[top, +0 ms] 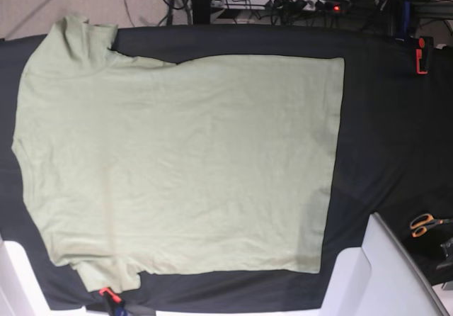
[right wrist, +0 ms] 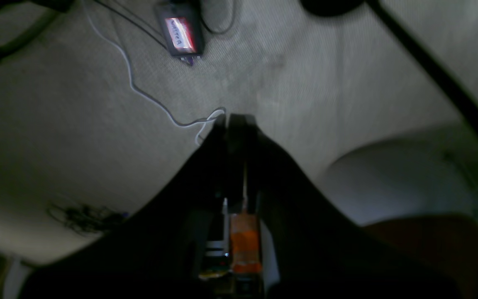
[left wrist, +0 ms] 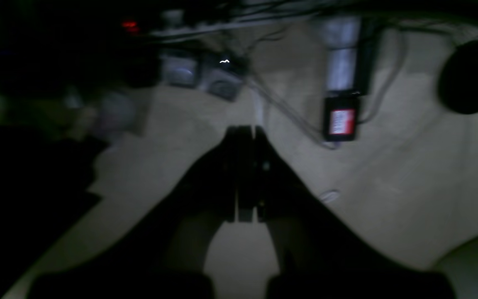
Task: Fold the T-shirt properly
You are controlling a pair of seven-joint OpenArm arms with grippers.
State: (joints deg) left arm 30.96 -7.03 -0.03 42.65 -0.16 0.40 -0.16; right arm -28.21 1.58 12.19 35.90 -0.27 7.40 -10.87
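Observation:
The pale sage-green T-shirt [top: 177, 160] lies spread flat on the black table cloth [top: 389, 132] in the base view, sleeves and neck end to the left, straight hem to the right. Neither gripper appears in that view. In the left wrist view my left gripper [left wrist: 245, 133] is shut with nothing between its dark fingers, hanging over beige floor. The right wrist view shows my right gripper [right wrist: 227, 120] likewise shut and empty, above the floor and a white cable [right wrist: 139, 91]. No part of the T-shirt shows in either wrist view.
Orange-handled scissors [top: 425, 224] lie on the cloth at the right. An orange clamp [top: 421, 55] grips the far right edge, another clamp [top: 107, 296] the near edge. White panels rise at the bottom right. A labelled power brick [left wrist: 340, 120] [right wrist: 179, 35] lies on the floor.

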